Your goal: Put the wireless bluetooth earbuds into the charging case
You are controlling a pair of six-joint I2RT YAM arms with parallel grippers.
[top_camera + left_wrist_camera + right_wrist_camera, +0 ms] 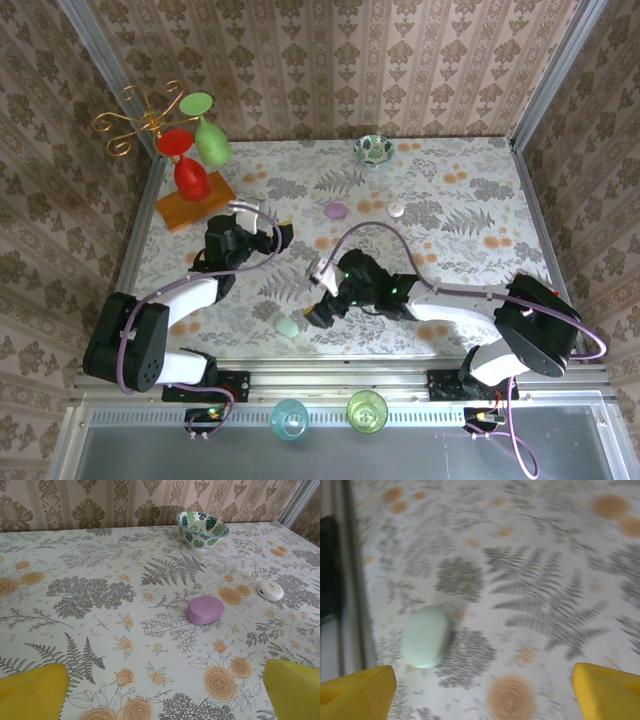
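Near the front edge of the table (480, 230), a pale green case (426, 636) lies flat and shut, close to the metal rail (351, 580). The right gripper (482, 692) is moving quickly beside it with its fingers spread wide. From the wrist, the case sits ahead of the fingers, closer to the one on the rail side and touching neither.

Farther back, about mid-table, a lilac case (205, 610) and a white case (270, 590) lie apart from each other, both shut as well. The left gripper (162, 690) faces them from well short, its yellow fingers wide apart and holding nothing.

I cannot tell where the earbuds are. With all three cases closed, their insides are hidden.

A leaf-patterned bowl (202, 529) stands upright by the back wall, beyond the lilac case. From the wrist, only its far inner wall shows, and from above its pattern is too busy to tell whether anything is inside.

At the back left corner, a gold wire rack (140, 120) rises from a wooden block (195, 205). A red glass (190, 175) and a green glass (212, 145) hang from it bowl-down.

On the ledge in front of the table, between the arm bases, a teal cup (290, 418) and a green cup (367, 410) stand side by side with their mouths up. Their contents cannot be made out.
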